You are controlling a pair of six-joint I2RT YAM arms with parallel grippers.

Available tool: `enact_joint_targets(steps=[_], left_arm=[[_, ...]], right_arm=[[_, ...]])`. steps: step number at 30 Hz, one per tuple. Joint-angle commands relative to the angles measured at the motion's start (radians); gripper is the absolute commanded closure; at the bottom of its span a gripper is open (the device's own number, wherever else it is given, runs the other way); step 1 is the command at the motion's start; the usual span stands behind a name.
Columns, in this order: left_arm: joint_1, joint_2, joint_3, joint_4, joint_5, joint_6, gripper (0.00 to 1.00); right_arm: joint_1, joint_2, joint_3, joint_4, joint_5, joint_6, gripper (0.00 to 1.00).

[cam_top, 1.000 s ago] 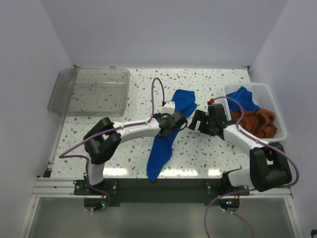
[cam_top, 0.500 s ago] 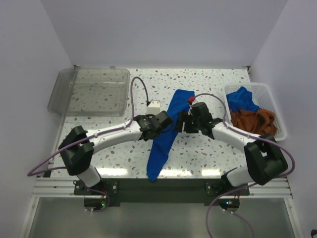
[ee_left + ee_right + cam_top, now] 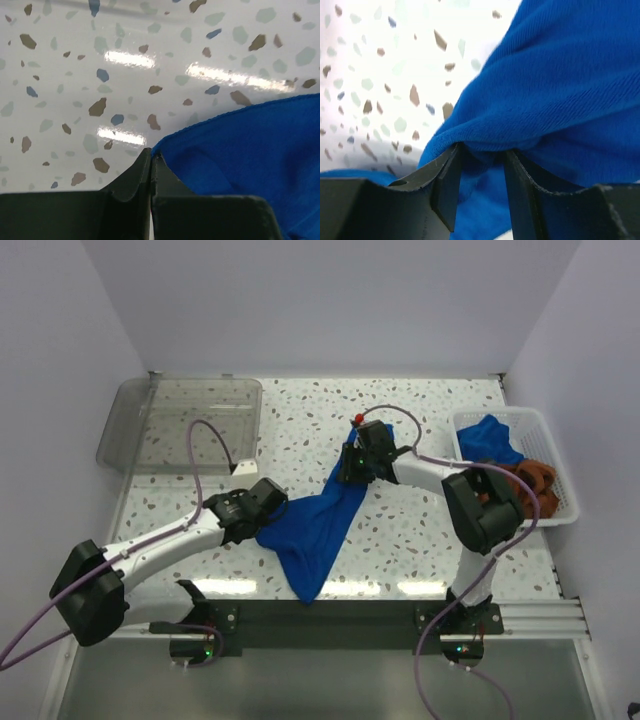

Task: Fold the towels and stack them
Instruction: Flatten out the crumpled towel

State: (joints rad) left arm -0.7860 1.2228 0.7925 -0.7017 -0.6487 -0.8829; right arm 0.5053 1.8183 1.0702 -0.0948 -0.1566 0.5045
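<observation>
A bright blue towel (image 3: 318,530) lies spread on the speckled table, from its far end near the middle down to the front edge. My left gripper (image 3: 268,528) is shut on its left corner, and in the left wrist view the jaws (image 3: 151,153) meet with the blue hem (image 3: 240,150) pinched at their tips. My right gripper (image 3: 349,468) sits at the towel's far end. It is open, with a fold of the blue towel (image 3: 555,95) bunched between its fingers (image 3: 482,151). Another blue towel (image 3: 490,440) and a rust-brown towel (image 3: 522,486) lie in the basket.
The white mesh basket (image 3: 563,462) stands at the right edge of the table. A clear plastic tray (image 3: 185,425) sits at the far left. The right arm's elbow hangs just in front of the basket. Purple cables loop over both arms.
The left gripper shut on the towel's edge and drew it left and nearer, spreading the cloth. The right gripper moved left onto the towel's far end, its jaws narrowing.
</observation>
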Motion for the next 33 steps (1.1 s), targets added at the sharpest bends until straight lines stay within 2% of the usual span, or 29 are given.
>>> enact_joint_targets(steps=[1,3,8,12,14,16,18,22,23,25,29,33], left_arm=[[0.020,-0.042,-0.068,-0.024,0.006,-0.054,1.00],[0.028,-0.074,-0.105,-0.048,0.007,-0.083,1.00],[0.037,-0.163,-0.167,-0.050,0.046,-0.123,1.00],[0.037,-0.194,-0.235,0.146,0.150,-0.093,1.00],[0.037,-0.166,-0.246,0.236,0.210,-0.087,1.00],[0.037,-0.143,-0.236,0.257,0.233,-0.091,1.00],[0.037,-0.131,-0.230,0.255,0.233,-0.102,1.00],[0.037,-0.172,-0.233,0.183,0.158,-0.136,1.00],[0.037,-0.196,-0.231,0.144,0.141,-0.137,1.00],[0.040,-0.219,-0.231,0.108,0.095,-0.145,1.00],[0.051,-0.237,-0.217,0.068,0.072,-0.133,1.00],[0.051,-0.227,-0.214,0.087,0.083,-0.117,1.00]], right_arm=[[0.004,0.073,0.132,-0.075,0.095,-0.052,0.58],[-0.005,0.128,0.198,-0.135,0.152,-0.082,0.57],[-0.074,0.243,0.350,-0.222,0.170,-0.107,0.55],[-0.100,0.383,0.626,-0.324,0.213,-0.176,0.52],[-0.100,0.394,0.722,-0.382,0.218,-0.190,0.48],[-0.099,0.333,0.720,-0.381,0.210,-0.204,0.43],[-0.087,0.261,0.630,-0.369,0.175,-0.227,0.34],[-0.042,0.023,0.403,-0.370,0.097,-0.251,0.30],[-0.019,-0.017,0.299,-0.367,0.080,-0.250,0.30],[0.022,-0.112,0.203,-0.353,0.036,-0.247,0.31],[0.068,-0.198,-0.016,-0.293,-0.030,-0.183,0.39],[0.099,-0.215,-0.124,-0.208,-0.055,-0.129,0.47]])
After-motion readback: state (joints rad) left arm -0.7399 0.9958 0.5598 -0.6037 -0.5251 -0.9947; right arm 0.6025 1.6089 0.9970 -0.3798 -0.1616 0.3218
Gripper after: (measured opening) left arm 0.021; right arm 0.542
